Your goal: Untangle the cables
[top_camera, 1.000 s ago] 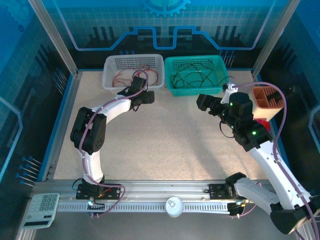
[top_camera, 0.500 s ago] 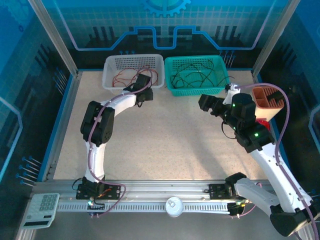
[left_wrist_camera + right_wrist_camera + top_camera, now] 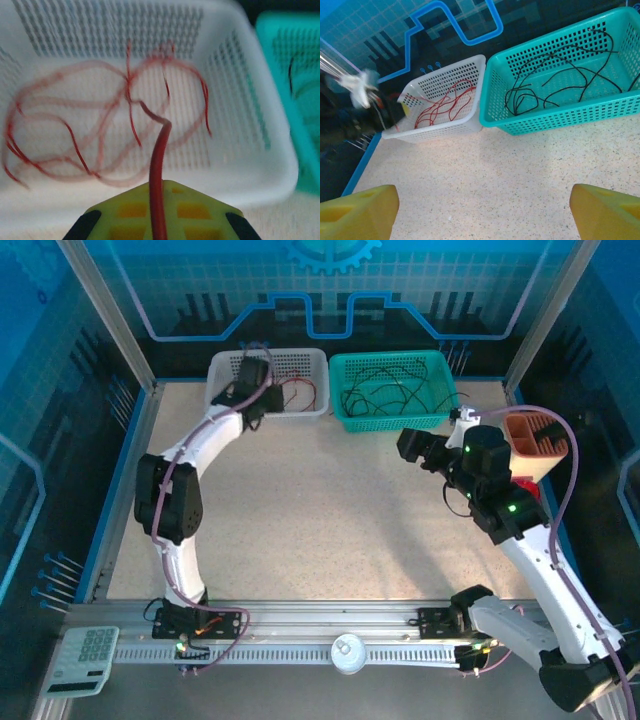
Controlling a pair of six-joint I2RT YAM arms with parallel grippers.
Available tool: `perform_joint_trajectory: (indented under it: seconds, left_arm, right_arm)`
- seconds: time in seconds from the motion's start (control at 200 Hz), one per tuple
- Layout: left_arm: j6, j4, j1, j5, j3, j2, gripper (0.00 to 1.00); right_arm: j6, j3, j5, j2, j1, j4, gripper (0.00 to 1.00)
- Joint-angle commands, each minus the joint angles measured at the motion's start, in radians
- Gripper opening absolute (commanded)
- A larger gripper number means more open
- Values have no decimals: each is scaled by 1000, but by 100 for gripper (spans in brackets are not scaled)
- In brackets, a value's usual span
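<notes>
Red cable [image 3: 158,170] | clamped in left jaws, pointing straight ahead into white basket [image 3: 247,135] | right jaws spread, empty

No lettering can be read; the calculator's [image 3: 85,648] keys are too small.

The left gripper [image 3: 247,378] has swung from just in front of the white basket [image 3: 312,361] to above its left end. Its jaws, wide a second ago, have closed around a red cable [image 3: 158,165].
</notes>
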Motion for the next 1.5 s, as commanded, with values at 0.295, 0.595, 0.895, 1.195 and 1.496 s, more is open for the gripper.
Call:
perform_joint_trajectory:
  seconds: [0.295,0.595,0.895,1.195,1.496]
  left_arm:
    - [86,-298,139,-93,518,378,2]
    - [212,-451,138,-271,659,529,40]
    - [267,-464,140,-316,663,516,99]
    - [228,-435,158,-228,670,371,99]
    - [55,-465,199,27,570,140,99]
  right_arm:
    - [-16,13,-29,0,-16,-6,90]
    - [-13,20,-51,-16,-15,-23,90]
    - [-18,41,-59,-36,-16,-47,90]
    - [-42,59,-46,-44,-16,-80,93]
    - [-83,37,25,-22,-31,-97,100]
